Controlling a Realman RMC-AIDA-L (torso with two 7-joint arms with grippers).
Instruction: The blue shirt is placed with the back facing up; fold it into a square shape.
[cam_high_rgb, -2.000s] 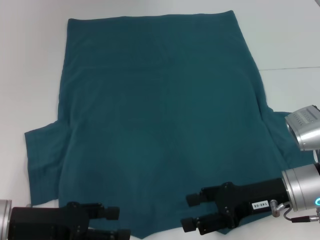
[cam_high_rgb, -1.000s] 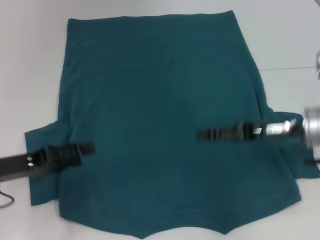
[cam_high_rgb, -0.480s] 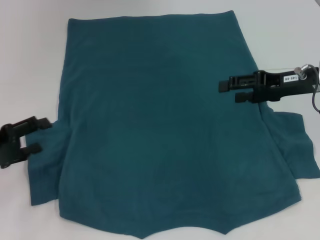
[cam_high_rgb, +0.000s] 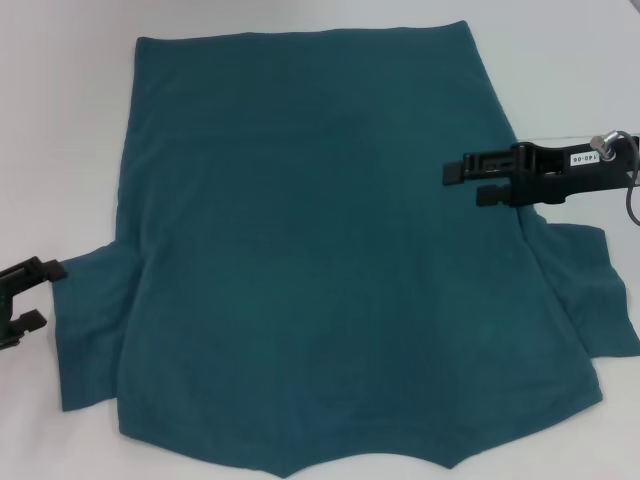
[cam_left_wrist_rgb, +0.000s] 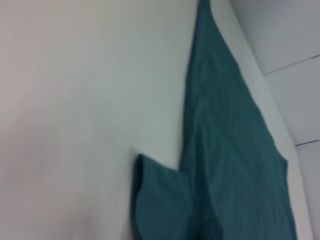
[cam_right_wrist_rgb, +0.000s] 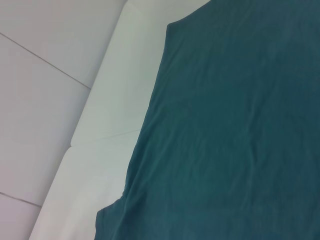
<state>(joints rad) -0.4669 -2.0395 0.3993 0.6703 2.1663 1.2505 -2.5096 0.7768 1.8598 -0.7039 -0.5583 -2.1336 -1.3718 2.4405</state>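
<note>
The blue shirt (cam_high_rgb: 320, 240) lies flat on the white table (cam_high_rgb: 60, 120) with its plain back up, hem at the far side, and both short sleeves spread out. My left gripper (cam_high_rgb: 36, 294) is open at the far left, just outside the left sleeve (cam_high_rgb: 90, 320), holding nothing. My right gripper (cam_high_rgb: 470, 183) is open over the shirt's right side edge, just beyond the right sleeve (cam_high_rgb: 590, 290), and it holds no cloth. The left wrist view shows the shirt's side (cam_left_wrist_rgb: 225, 150) and a sleeve (cam_left_wrist_rgb: 160, 200). The right wrist view shows the shirt's body (cam_right_wrist_rgb: 240, 125).
White tabletop surrounds the shirt on the left, far side and right. A thin seam line (cam_high_rgb: 580, 135) crosses the table on the right. The shirt's near edge reaches the bottom of the head view.
Both arms moved away from the shirt's near edge and swung outward to its sides. In the last half second the left gripper slid further left off the sleeve; the right barely moved.
</note>
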